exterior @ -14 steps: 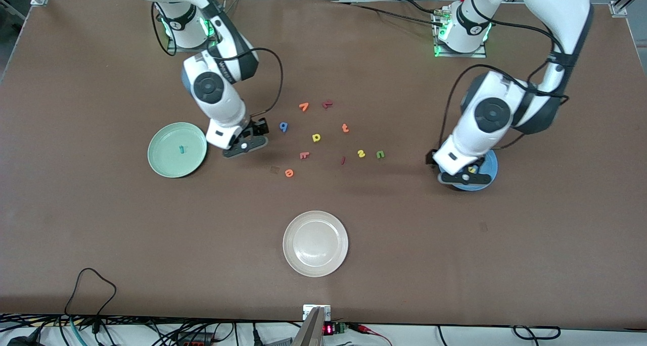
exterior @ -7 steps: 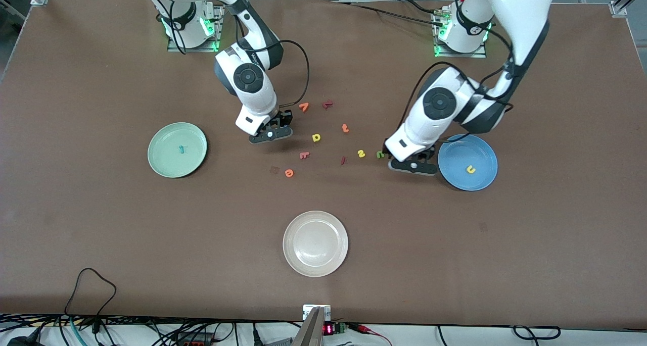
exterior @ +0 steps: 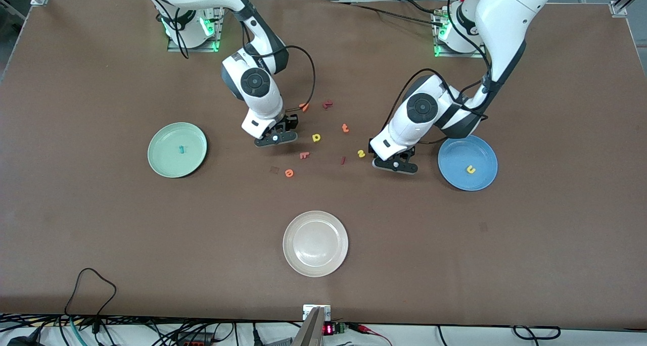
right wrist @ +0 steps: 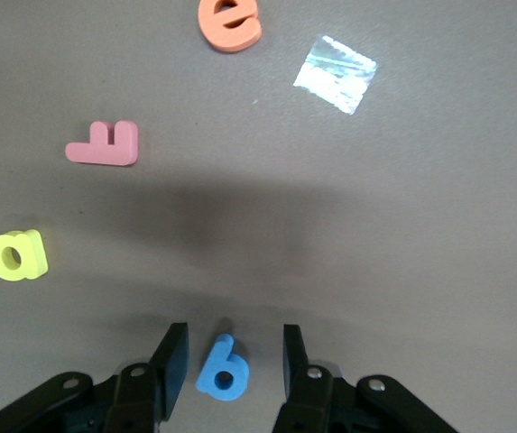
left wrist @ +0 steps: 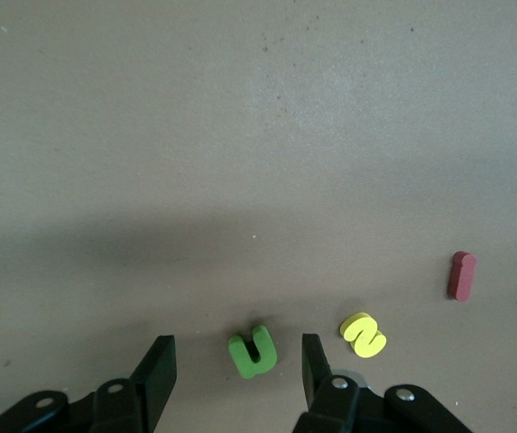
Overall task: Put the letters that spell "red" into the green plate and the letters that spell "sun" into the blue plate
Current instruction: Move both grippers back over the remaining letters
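Green plate [exterior: 156, 134], toward the right arm's end of the desk [exterior: 101, 235]: teal r [exterior: 181, 148] already in it.

Right jaws: low over the desk, spread, straddling the blue b [right wrist: 220, 368]. A gap shows on each side, so nothing is pinched yet. Orange e [exterior: 288, 173] lies loose, nearer the camera.

Left jaws: low too, spread around the green n [left wrist: 253, 350], which sits closer to one jaw. Yellow s [exterior: 361, 153] lies just beside that jaw's outer face.

Blue plate [exterior: 455, 179], toward the left arm's end: yellow u [exterior: 470, 169] in it.

Risks:
- An off-centre n may be shoved or tipped as the jaws close.
- The s may get nudged.
- Thin foam could squirt out of a shallow pinch.
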Robot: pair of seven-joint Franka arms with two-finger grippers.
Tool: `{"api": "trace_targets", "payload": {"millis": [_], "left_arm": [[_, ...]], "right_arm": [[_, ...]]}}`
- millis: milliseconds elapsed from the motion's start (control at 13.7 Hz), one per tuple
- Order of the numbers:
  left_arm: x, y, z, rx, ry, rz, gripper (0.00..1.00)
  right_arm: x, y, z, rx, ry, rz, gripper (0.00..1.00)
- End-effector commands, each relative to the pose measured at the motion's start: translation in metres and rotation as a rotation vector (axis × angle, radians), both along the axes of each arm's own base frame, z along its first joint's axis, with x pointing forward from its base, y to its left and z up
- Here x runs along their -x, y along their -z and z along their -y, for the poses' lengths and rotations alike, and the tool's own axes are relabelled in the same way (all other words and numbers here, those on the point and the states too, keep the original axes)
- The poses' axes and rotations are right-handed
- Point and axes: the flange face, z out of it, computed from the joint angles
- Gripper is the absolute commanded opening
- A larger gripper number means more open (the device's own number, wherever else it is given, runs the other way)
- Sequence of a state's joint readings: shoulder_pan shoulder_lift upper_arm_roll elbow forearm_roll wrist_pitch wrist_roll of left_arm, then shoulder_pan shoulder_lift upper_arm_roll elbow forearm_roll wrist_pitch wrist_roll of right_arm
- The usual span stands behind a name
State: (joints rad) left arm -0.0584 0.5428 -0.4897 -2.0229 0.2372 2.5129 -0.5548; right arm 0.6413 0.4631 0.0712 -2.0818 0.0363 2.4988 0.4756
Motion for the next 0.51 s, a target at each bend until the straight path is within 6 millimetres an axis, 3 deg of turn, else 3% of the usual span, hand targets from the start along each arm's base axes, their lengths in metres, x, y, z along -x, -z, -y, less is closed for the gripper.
{"api": "trace_targets", "payload": {"millis": [0,291,437], "left_arm": [[0.005,0.014,0.001,0.008,-0.015,-0.008,0.63],[0.019,0.034,0.002,0.043,-0.013,-0.001,0.63],[0.018,0.034,0.000,0.044,-0.015,0.002,0.56]], "right_arm": [[0.004,0.008,-0.016,0.001,0.022,-0.004,0.50],[0.006,0.010,-0.014,0.010,0.017,-0.013,0.51],[0.010,0.012,-0.015,0.017,0.008,-0.020,0.51]]}}
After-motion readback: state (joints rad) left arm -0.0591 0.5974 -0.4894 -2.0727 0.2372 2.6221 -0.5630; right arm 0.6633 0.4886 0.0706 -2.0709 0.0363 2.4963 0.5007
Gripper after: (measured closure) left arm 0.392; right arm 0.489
